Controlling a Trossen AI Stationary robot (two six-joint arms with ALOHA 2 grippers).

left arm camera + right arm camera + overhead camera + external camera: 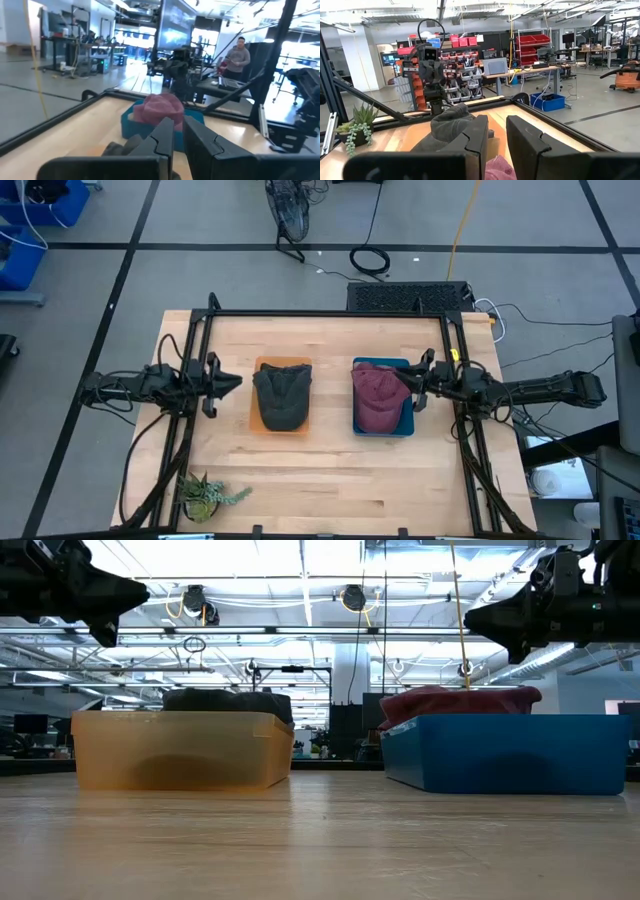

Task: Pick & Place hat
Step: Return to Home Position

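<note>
"High view: caps where?"

"Side by side on the desk (330, 470): black cap (283, 397) in orange bin (285, 361), red cap (378, 395) in blue bin (385, 433). Long axis of each near-to-far."

"And the arms?"

"Just left of the orange bin, pointing at it: left tool (232, 380). Over the blue bin's right rim: right tool (408, 380). Low view: both raised well above the bins. Each slightly spread, pinching nothing."

"Next move?"

"Probably just a slight shift, left tool inward toward the orange bin, right tool outward. Black cap inward of the left tool, red cap inward of and below the right. Nothing left to lift."
</note>
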